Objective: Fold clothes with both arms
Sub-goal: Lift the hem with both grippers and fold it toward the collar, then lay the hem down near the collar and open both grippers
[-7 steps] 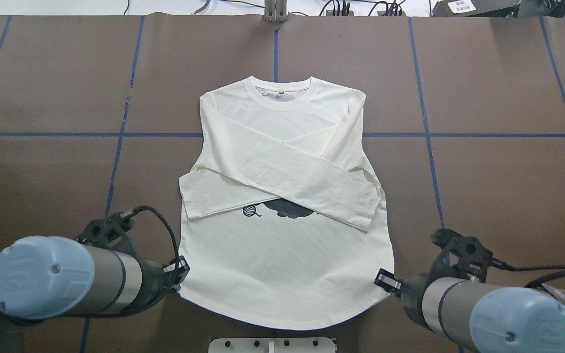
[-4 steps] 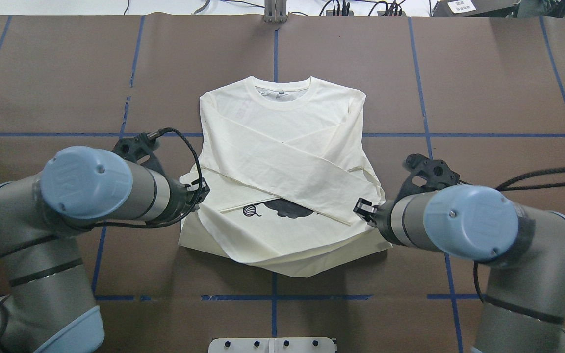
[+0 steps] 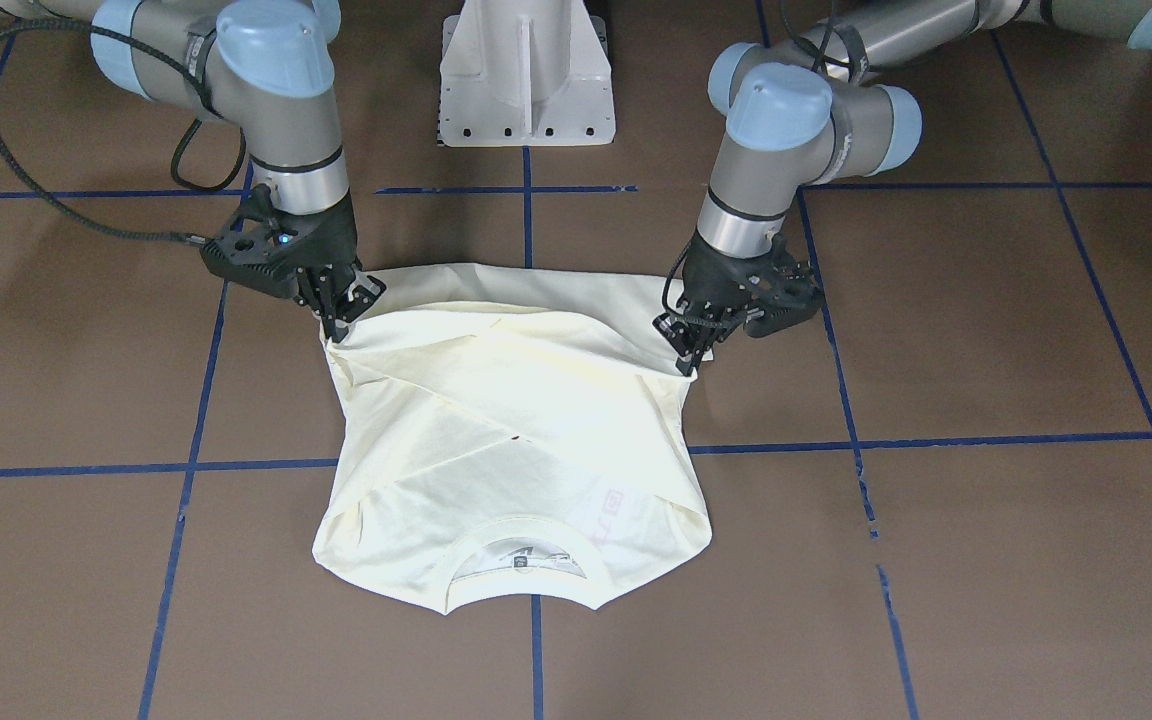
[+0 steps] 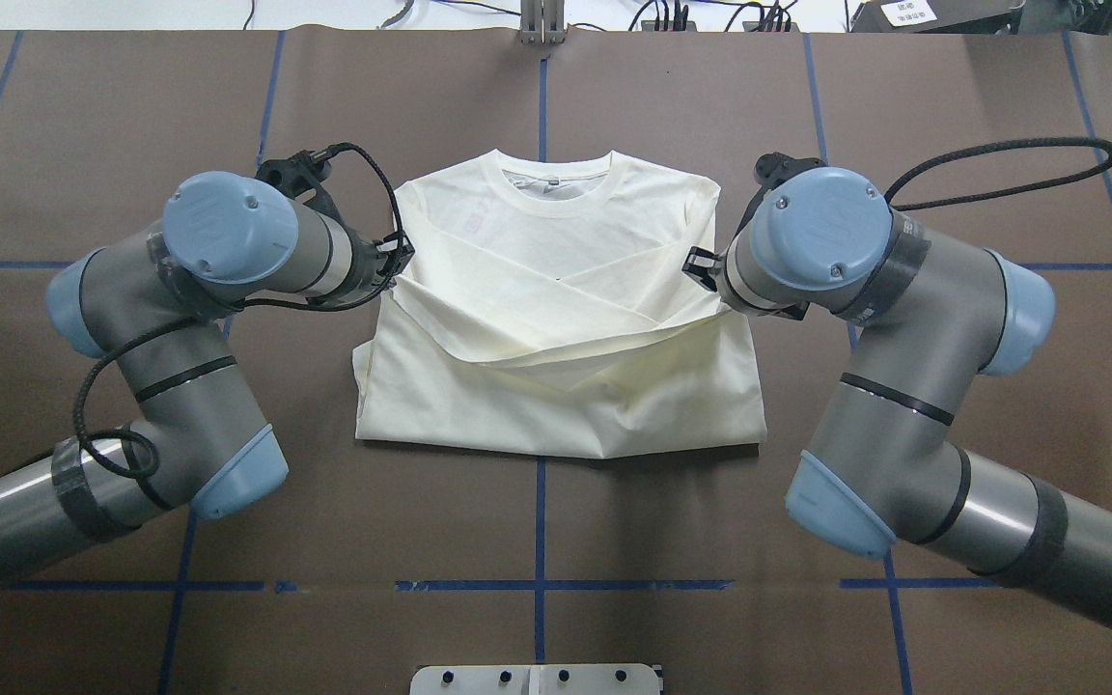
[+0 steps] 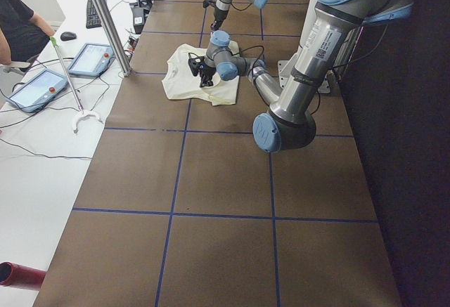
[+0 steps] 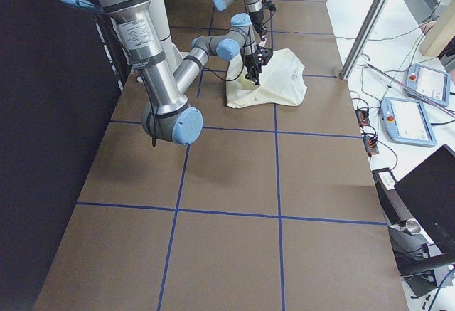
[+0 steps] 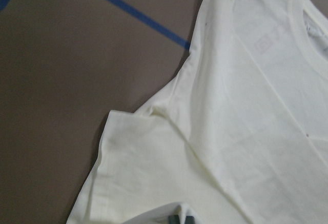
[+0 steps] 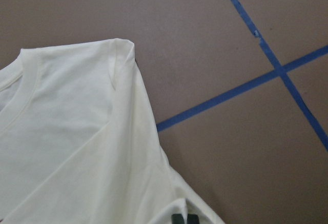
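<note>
Shirt: a cream shirt [image 4: 556, 319] lies at the centre of the overhead view on the brown worktop [image 4: 952, 116]. Its collar [image 4: 556, 174] points to the top of the frame, and its lower half is doubled up over the crossed sleeves.
Left claw: the left claw [image 4: 400, 259] is clenched on a hem corner at the shirt's left edge in the overhead view, just below the shoulder.
Right claw: the right claw [image 4: 698, 265] is clenched on the other hem corner at the shirt's right edge, at about the same height.
Held hem: it runs from claw to claw and dips toward the lower frame in the middle.
Fold edge: it lies straight on the worktop at the shirt's bottom, across the vertical blue tape line [image 4: 539, 521].
Change: half a second ago both claws were at mid-frame beside the waist. Now they are higher up the frame by the shoulders. The fold edge has moved up too, and more cloth covers the chest. A second ago the shirt lay flat, with the claws low in the frame at its hem corners.
</note>
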`<state>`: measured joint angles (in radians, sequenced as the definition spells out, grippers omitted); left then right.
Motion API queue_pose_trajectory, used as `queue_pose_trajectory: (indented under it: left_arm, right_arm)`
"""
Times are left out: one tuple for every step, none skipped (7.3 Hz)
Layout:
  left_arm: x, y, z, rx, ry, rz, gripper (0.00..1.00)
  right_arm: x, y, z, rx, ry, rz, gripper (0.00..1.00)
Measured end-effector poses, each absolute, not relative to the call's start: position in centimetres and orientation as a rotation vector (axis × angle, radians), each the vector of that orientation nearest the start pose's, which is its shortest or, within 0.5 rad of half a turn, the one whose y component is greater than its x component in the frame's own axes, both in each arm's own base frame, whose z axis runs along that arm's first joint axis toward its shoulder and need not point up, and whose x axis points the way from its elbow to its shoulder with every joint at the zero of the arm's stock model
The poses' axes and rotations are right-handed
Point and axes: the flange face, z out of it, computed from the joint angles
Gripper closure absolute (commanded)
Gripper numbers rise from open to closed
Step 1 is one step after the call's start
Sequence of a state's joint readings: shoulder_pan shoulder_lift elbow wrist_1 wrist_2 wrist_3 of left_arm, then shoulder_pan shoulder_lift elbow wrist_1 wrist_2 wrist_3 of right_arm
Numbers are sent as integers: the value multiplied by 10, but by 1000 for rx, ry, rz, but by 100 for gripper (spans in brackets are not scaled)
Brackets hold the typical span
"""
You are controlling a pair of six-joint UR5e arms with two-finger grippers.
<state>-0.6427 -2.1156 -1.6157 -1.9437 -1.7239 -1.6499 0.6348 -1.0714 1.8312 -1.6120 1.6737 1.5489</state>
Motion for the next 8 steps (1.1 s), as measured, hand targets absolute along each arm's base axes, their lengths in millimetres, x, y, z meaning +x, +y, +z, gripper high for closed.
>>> queue_pose_trajectory:
  left_arm:
    - [485, -523, 296, 166, 978, -594, 100]
    - [487, -539, 306, 199, 974, -590, 100]
    - [484, -550, 311, 225, 967, -581, 100]
    - [478, -559, 312, 248, 961, -571, 100]
    - [470, -568, 311, 272, 955, -556, 100]
    - [466, -573, 310, 286, 951, -547, 93]
    - [466, -577, 310, 291, 947, -544, 90]
    - [469, -580, 313, 288, 937, -543, 90]
  right_arm:
    - [-434, -499, 289, 155, -713, 562, 100]
    - [-442, -525, 299, 165, -713, 578, 100]
    - [-451, -546, 304, 165, -705, 589, 100]
    - [-453, -562, 307, 160, -697, 599, 100]
    - [-451, -573, 308, 151, -693, 605, 100]
    - [-453, -582, 311, 143, -685, 608, 100]
    - [-457, -590, 316, 139, -677, 610, 100]
    - [-462, -595, 322, 139, -674, 610, 100]
